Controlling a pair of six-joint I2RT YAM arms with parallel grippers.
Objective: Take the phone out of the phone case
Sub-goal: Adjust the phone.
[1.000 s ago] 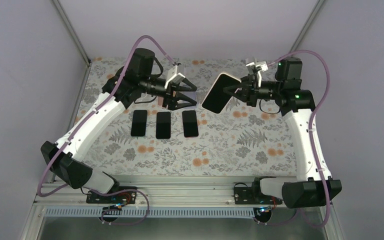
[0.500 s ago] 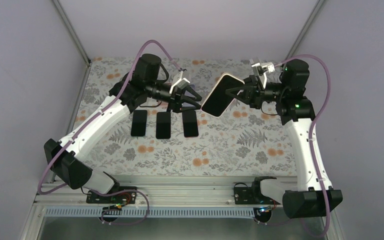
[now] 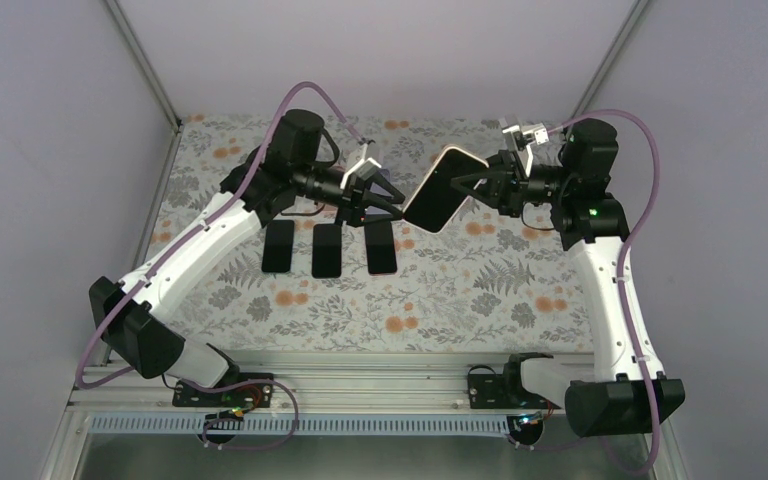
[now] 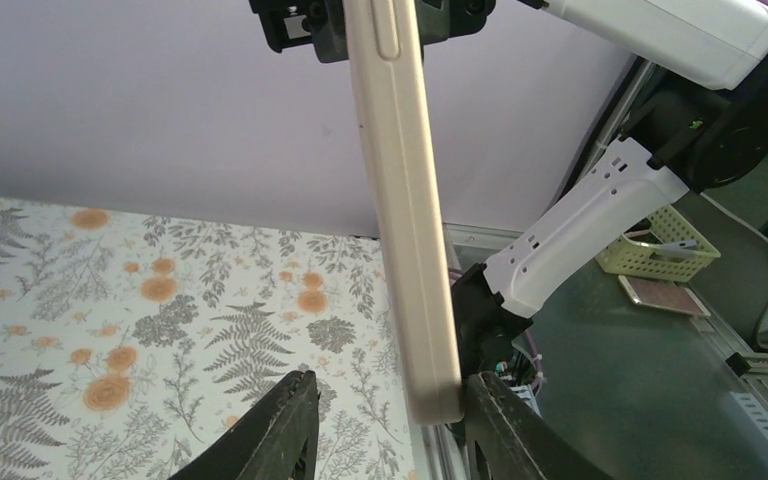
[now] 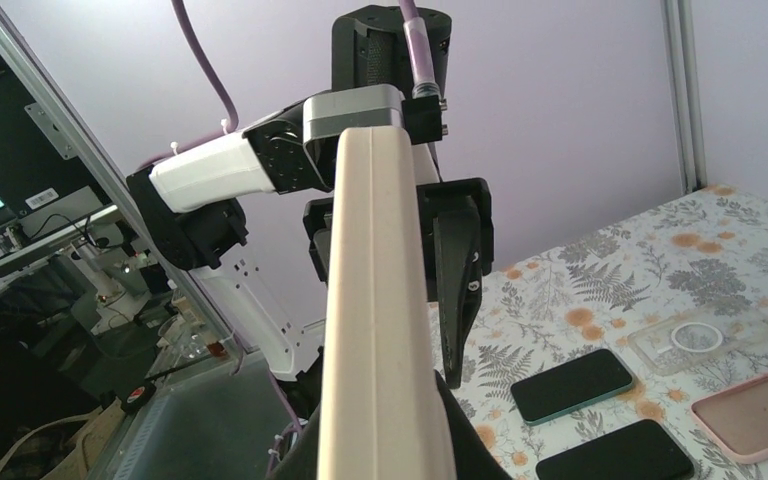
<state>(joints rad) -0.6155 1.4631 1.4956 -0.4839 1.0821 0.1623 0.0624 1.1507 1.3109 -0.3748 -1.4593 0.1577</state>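
Right gripper (image 3: 480, 183) clamped on the phone case (image 4: 405, 200), holding it tilted in mid-air above the surface (image 3: 460, 290), phone (image 3: 438, 190) seated inside. Left gripper (image 3: 396, 203) has jaws apart, straddling the case's low end, gap on one side. Three loose phones (image 3: 327, 249) lie flat at its 8 o'clock.

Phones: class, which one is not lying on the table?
The cream-cased phone, gripped in the right hand; the three dark phones lie flat in a row.
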